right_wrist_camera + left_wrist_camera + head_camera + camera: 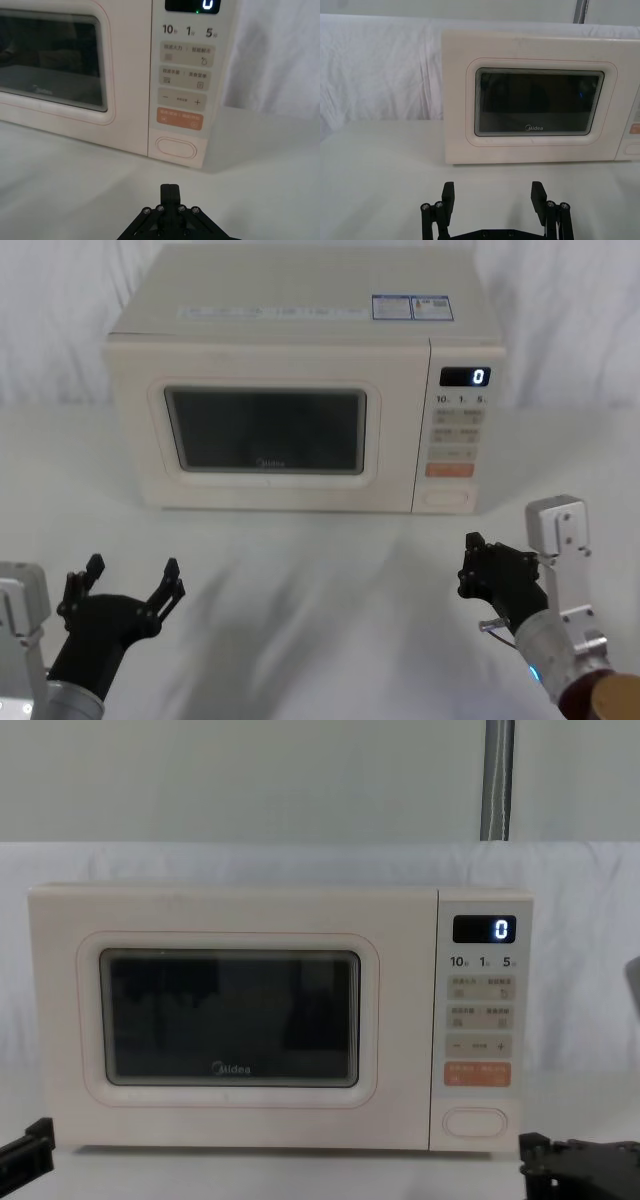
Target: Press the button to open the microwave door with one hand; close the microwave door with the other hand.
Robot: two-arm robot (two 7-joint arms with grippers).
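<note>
A cream microwave stands at the back of the white table with its microwave door (265, 430) (540, 102) (55, 65) (230, 1020) shut flush. The button (447, 498) (176, 148) (475, 1122) sits lowest on the control panel, under an orange key. My right gripper (472, 562) (170, 190) is shut, low on the table in front of the panel and well short of the button. My left gripper (132, 575) (493, 195) is open with nothing in it, near the table's front left, facing the door from a distance.
The control panel (458, 435) carries a lit display reading 0 and small beige keys. White cloth covers the table (320, 580) and the backdrop. Bare cloth lies between both grippers and the microwave.
</note>
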